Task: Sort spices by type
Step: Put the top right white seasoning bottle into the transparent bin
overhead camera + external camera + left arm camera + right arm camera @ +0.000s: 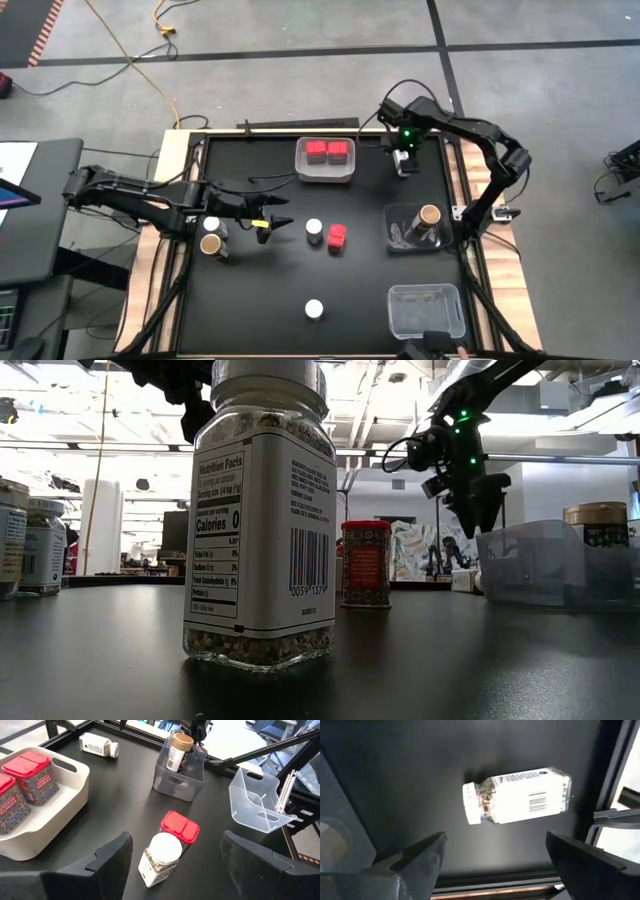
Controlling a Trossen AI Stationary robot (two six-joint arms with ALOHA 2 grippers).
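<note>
Right gripper hangs with fingers spread wide and empty above a white-lidded jar lying on its side at the far right of the table, near the far edge. Left gripper stands part open, holding nothing, at the left middle, facing an upright white-lidded jar with a red box just beside it on the right. 2 red boxes sit in the white bin at far centre. 1 brown-lidded jar stands in the clear bin on the right; a second clear bin, near right, appears empty. 2 more jars, one white-lidded and one brown-lidded, stand at the left beside the left arm, and 1 white-lidded jar stands alone at near centre. Judgement on handling: the jars look rigid, light and smooth-walled, clear with paper labels, so they may slip or roll. The toppled jar is best pinched across its flat labelled sides near mid-body, not at the lid. The upright jar should be taken across the body below the lid, with care not to nudge the neighbouring red box. Red boxes are blocky and should offer flat, stable faces.
</note>
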